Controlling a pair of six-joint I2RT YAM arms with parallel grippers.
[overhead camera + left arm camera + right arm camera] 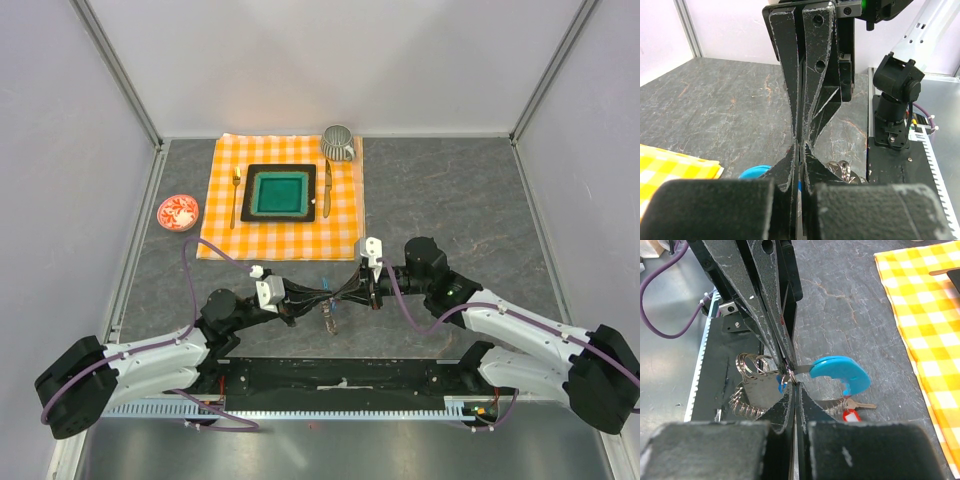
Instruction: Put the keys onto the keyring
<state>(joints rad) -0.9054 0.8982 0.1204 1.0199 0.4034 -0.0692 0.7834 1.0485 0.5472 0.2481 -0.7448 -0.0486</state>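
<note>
Closest to the right wrist camera, the right fingers (810, 405) are pressing together with no gap. Their tips are nipping a small loop of the keyring (754, 365), whose silvery rings and coil are bunching just to one side. Reaching in from the opposite side, the left fingers (769, 290) are sitting just as narrow, pinching the metal blade of the blue-tagged key (839, 374), whose curved tag is sticking out sideways. Both sets of tips are almost touching each other above the grey bench (840, 300). Just below the blue tag, the red-tagged key (853, 415) is either hanging or lying; I cannot tell which. From above, the two arms are meeting just in front of the orange checked cloth (220, 215), which is carrying a green plate (280, 193).
</note>
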